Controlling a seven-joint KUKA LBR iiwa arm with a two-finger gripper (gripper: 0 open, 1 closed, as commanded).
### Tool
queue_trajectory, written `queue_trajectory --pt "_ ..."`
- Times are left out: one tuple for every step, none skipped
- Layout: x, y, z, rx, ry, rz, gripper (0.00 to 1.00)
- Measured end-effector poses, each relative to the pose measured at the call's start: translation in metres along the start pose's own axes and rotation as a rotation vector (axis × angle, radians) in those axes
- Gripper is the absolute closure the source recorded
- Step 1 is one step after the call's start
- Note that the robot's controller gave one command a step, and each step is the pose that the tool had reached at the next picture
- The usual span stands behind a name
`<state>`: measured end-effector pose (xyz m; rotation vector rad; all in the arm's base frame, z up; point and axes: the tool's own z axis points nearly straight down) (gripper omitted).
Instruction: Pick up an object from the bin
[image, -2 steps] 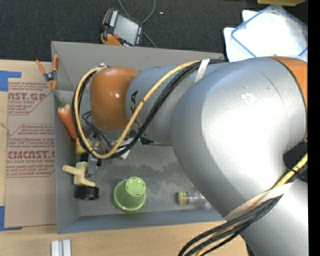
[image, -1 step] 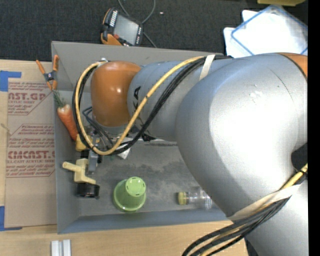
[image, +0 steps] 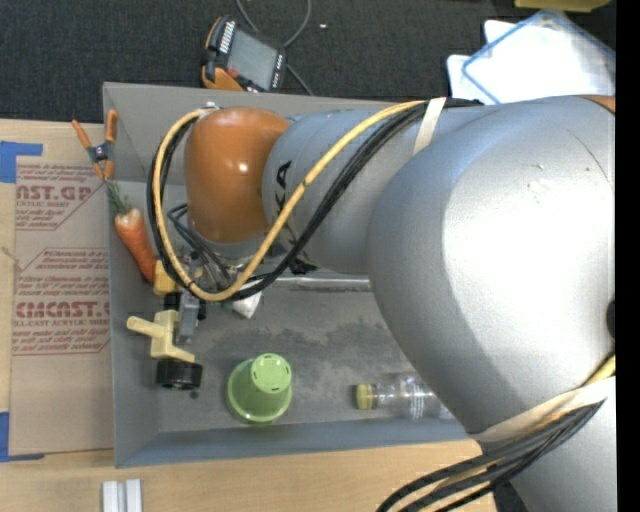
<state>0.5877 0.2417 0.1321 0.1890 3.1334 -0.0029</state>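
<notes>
Grey metal formed the bin (image: 330, 340), and every loose thing in it lay on its floor, so the pick looked not yet made. The gripper (image: 188, 316) hung low toward the bin's 9 o'clock side, under the arm's orange wrist cover (image: 225, 175). It was just beside or touching a cream plastic piece (image: 160, 335); which of the two I could not tell, nor whether the gripper was spread or pressed together.

From the gripper, a toy carrot (image: 135, 240) lay at 11 o'clock, a small black part (image: 178, 375) at 6 o'clock and a green cup (image: 260, 388) at 4 o'clock. A clear bottle (image: 400, 397) lay on its side by the bin's 6 o'clock wall. By my reading, closing on one thing and lifting it clear were both left to do.

The bin floor looked dull and scuffed. The bin stood on a pale wooden tabletop (image: 300, 480). Dark carpet (image: 380, 40) lay beyond at 12 o'clock, and on it a black-and-orange handheld device (image: 245, 60).
</notes>
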Motion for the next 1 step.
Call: queue_trajectory --pt "0.0001 0.0004 -0.0344 -0.001 0.0 -0.001 1.0"
